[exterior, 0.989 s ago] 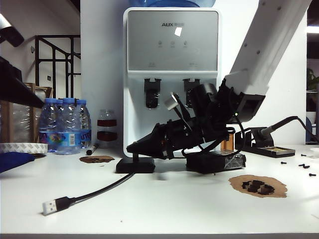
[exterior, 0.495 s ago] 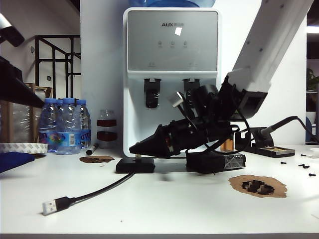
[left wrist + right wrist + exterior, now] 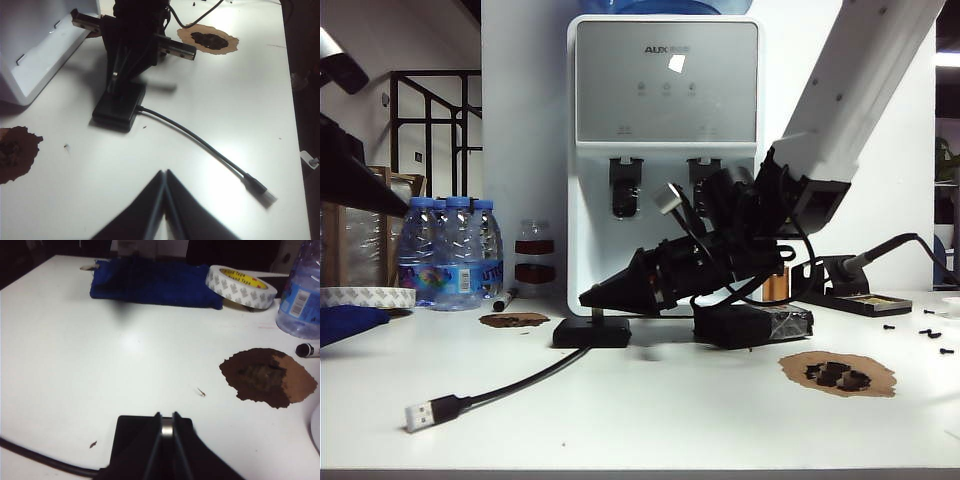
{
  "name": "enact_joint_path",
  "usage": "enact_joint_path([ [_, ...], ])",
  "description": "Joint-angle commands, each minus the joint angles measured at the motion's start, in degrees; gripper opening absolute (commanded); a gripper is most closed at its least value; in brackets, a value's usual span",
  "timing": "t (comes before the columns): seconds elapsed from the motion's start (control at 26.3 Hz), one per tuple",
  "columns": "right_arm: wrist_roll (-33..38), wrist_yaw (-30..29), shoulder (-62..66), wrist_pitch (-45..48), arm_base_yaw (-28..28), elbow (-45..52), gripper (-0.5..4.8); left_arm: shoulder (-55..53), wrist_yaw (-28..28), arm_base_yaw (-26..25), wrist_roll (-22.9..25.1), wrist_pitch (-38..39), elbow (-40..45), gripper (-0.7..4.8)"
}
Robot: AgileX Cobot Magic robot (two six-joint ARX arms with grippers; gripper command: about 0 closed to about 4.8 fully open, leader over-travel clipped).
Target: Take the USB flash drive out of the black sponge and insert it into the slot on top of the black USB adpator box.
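Presently, the left gripper (image 3: 164,200) is seen with jaws pressed together, empty, at nine o'clock from the black USB adpator box (image 3: 591,332). The USB flash drive (image 3: 167,430), judged light, stiff and slippery, is pinched by the right gripper (image 3: 166,432) over that box. "AUX" is legible on the water dispenser (image 3: 665,49).

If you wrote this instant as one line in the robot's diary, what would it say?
right gripper: shut on USB flash drive, directly above black USB adpator box | left gripper: shut, empty, back from box | black sponge: behind right arm
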State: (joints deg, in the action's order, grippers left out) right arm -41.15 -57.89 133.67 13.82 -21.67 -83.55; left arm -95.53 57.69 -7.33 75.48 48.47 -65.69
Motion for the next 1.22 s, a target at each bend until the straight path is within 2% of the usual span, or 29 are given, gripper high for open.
enact_joint_path([
  [0.04, 0.0, 0.24, 0.52, -1.36, -0.68, 0.0, -0.02, 0.2, 0.42, 0.02, 0.48, -0.02, -0.07, -0.04],
  [0.15, 0.13, -1.97, 0.48, -1.22, -0.81, -0.07, -0.02, 0.17, 0.42, 0.02, 0.48, -0.02, -0.07, -0.04],
  [0.34, 2.54, -1.9, 0.46, -1.27, -0.81, -0.04, -0.02, 0.2, 0.44, 0.02, 0.48, -0.02, -0.07, -0.04],
  [0.57, 2.58, 0.79, 0.48, -1.53, -0.79, -0.02, -0.02, 0.17, 0.42, 0.02, 0.48, -0.02, -0.07, -0.04],
  [0.72, 5.57, 0.35, 0.83, -5.31, -0.72, 0.02, -0.02, 0.17, 0.42, 0.02, 0.48, -0.04, -0.07, -0.04],
  [0.8, 5.57, -1.84, 0.85, -6.69, -0.31, 0.17, -0.02, 0.17, 0.42, 0.02, 0.48, -0.04, -0.07, -0.04],
  [1.1, 5.33, 2.49, 1.05, -10.84, 0.35, 0.35, -0.02, 0.17, 0.39, 0.0, 0.48, -0.02, -0.07, -0.04],
  [1.22, 5.25, 2.45, 1.57, -11.8, 0.35, 0.37, -0.02, 0.17, 0.39, 0.0, 0.48, -0.04, -0.07, -0.04],
])
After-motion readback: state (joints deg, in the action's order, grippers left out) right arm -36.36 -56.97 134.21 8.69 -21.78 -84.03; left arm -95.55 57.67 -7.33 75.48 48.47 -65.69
